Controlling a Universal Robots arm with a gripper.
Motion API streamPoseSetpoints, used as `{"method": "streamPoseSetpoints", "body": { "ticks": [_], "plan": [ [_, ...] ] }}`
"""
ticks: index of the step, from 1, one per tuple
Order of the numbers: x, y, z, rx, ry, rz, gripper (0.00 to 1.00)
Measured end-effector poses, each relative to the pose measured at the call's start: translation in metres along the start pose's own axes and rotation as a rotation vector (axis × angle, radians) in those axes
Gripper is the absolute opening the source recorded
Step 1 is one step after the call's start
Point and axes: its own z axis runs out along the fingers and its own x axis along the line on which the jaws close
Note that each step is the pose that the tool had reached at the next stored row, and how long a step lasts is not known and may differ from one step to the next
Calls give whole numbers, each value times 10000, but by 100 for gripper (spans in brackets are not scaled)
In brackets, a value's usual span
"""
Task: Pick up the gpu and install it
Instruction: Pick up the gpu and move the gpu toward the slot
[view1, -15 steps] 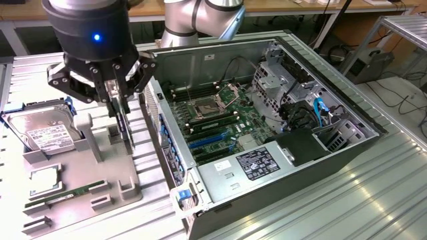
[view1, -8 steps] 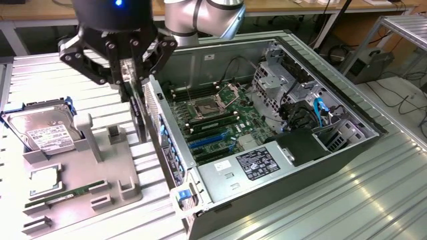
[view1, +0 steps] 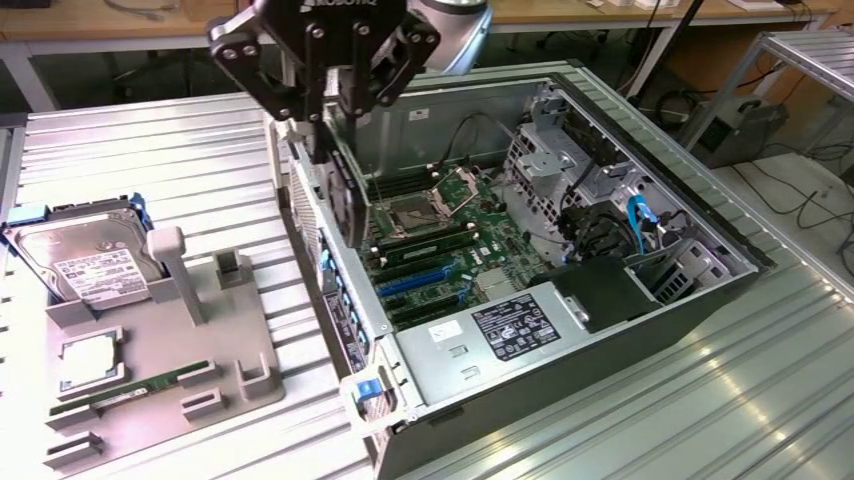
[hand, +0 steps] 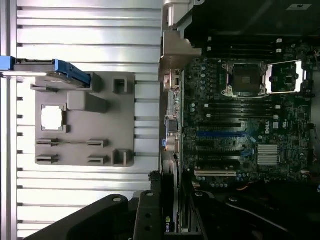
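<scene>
One gpu (view1: 350, 195) upright in tool (view1: 327, 118) grip

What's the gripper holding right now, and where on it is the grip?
The gripper is shut on the graphics card, pinching its upper edge; it hangs upright over the computer case.

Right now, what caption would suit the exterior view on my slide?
Gripper holds the gpu on edge over the motherboard in the open computer case.

Ribbed aluminium table (view1: 160, 150) of bright parallel slats. Directly on it: a grey holder tray (view1: 234, 345) toward the exterior view's left, and an open computer case (view1: 534, 410) lying on its side just beside it, toward the right.
</scene>
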Motion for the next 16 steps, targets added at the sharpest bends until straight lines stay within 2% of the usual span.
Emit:
{"method": "streamPoseSetpoints", "body": {
  "ticks": [5, 8, 11, 16],
  "plan": [
    [-253, -7, 0, -3, 35, 3, 26],
    [-416, -11, 17, -2, 77, 4, 26],
    [-572, -15, 69, -3, 117, 6, 26],
    [-802, -14, 160, 17, 143, 9, 26]
  ]
}}
